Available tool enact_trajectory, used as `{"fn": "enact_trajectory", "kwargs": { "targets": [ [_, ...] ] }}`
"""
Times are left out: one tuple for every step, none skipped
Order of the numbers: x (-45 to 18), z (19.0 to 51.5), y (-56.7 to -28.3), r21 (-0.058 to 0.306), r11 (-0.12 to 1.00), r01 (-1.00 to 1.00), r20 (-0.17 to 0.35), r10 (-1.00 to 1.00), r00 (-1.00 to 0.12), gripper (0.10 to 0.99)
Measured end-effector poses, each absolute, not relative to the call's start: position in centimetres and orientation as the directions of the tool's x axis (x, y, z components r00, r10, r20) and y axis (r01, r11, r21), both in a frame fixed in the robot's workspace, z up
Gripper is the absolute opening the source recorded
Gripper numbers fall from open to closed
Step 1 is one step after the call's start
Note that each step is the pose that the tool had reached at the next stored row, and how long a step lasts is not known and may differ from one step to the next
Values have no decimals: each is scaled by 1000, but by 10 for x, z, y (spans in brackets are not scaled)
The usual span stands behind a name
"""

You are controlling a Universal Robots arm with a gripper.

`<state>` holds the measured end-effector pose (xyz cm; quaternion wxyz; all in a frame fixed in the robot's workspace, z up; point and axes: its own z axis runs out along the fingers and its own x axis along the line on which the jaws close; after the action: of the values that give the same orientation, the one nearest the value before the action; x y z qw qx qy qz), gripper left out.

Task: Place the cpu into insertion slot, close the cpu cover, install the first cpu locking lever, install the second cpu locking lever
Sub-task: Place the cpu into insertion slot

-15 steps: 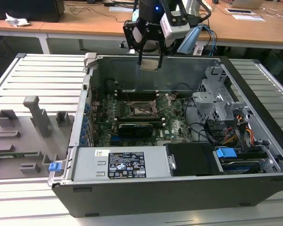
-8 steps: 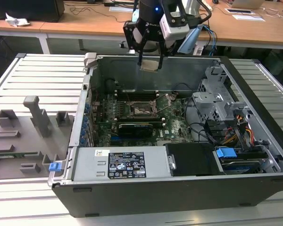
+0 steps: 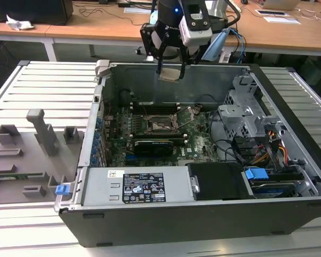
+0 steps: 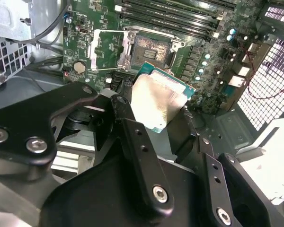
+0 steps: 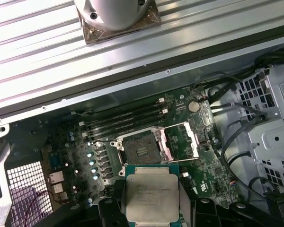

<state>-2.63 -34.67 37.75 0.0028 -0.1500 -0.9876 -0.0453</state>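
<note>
The gripper [image 3: 171,67] pinches the cpu [image 5: 151,197] between its jaws above the open computer case [image 3: 150,219]. The case stands on a grey slatted table [image 3: 48,80], with a wooden desk [image 3: 75,29] behind it.

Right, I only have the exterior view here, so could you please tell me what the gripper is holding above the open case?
Observer: The gripper is shut on the cpu, gripping two opposite edges, with the silvery top facing the first wrist view's camera.
Operator: Thank you. Is the insertion slot free?
Observer: Yes, in the first wrist view the insertion slot is empty, with its dark contact field bare.
Operator: And how does the cpu cover stand?
Observer: The cpu cover is swung open beside the slot, leaving the socket uncovered.
</note>
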Motion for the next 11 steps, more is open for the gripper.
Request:
{"fn": "enact_trajectory", "kwargs": {
  "targets": [
    [-26,377,-347,89,948,305,19,304,-952,537],
    [-26,377,-347,89,947,310,19,309,-951,537],
    [-26,377,-347,89,945,315,19,315,-949,537],
    [-26,377,-347,89,942,323,19,323,-946,537],
    [-26,377,-347,89,939,333,19,333,-943,537],
    [-26,377,-347,89,936,340,19,339,-940,537],
    [-26,377,-347,89,935,345,19,344,-939,537],
    [-26,377,-347,89,931,354,19,354,-935,537],
    [-26,377,-347,89,929,359,19,359,-933,537],
    [-26,377,-347,89,928,363,19,363,-932,537],
    [-26,377,-347,89,925,370,19,370,-929,537]
  ]
}}
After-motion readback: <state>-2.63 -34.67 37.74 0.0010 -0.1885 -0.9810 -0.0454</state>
